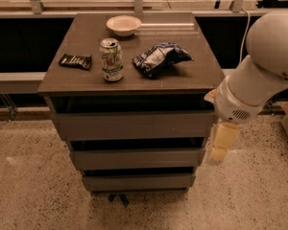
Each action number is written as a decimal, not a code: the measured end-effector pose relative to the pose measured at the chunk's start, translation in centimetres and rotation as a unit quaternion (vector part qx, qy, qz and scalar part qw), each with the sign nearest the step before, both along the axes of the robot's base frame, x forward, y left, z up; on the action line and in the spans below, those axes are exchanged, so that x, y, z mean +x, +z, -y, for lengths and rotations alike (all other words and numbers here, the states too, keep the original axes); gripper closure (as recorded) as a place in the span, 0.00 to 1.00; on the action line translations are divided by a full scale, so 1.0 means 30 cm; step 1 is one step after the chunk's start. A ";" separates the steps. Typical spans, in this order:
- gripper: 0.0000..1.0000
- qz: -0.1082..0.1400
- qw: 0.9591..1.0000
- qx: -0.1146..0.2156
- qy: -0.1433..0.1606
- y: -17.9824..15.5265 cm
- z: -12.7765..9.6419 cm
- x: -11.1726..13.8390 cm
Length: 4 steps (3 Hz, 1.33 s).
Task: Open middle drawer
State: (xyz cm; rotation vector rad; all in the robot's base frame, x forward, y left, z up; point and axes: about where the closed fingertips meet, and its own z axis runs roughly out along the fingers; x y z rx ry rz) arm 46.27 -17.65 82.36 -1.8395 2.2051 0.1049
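**tabletop_tim:** where's the middle drawer (137, 158) at right now?

**gearhead_jo:** Centre of the frame, a bit below the middle. From the bottom up, farthest first: the small bottom drawer (137, 181), then the middle drawer, then the big top drawer (134, 125). Each front is in line with the one below it. The middle one looks pretty much closed, so I'd say the job hasn't started. Behind that, the surface (185, 78) carries a can (111, 60), a chip bag (159, 59) and a candy bar (75, 61), with a bowl (124, 25) at the back. None of that blocks the fronts.

**tabletop_tim:** and the arm?

**gearhead_jo:** The arm (264, 66) comes in from the right edge, bent downward. The pincer (220, 150) hangs just off the cabinet's right side, level with the top drawer and not touching it. It's released. No handles, so I guess it needs to hook an edge.
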 end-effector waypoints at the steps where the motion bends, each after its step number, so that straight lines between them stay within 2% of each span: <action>1: 0.00 -0.020 1.000 0.009 0.015 -0.193 -0.079 0.053; 2: 0.00 -0.020 1.000 0.009 0.015 -0.193 -0.079 0.053; 3: 0.00 -0.032 0.998 0.007 0.058 -0.283 -0.094 0.028; 4: 0.00 -0.048 0.992 0.006 0.113 -0.415 -0.106 -0.010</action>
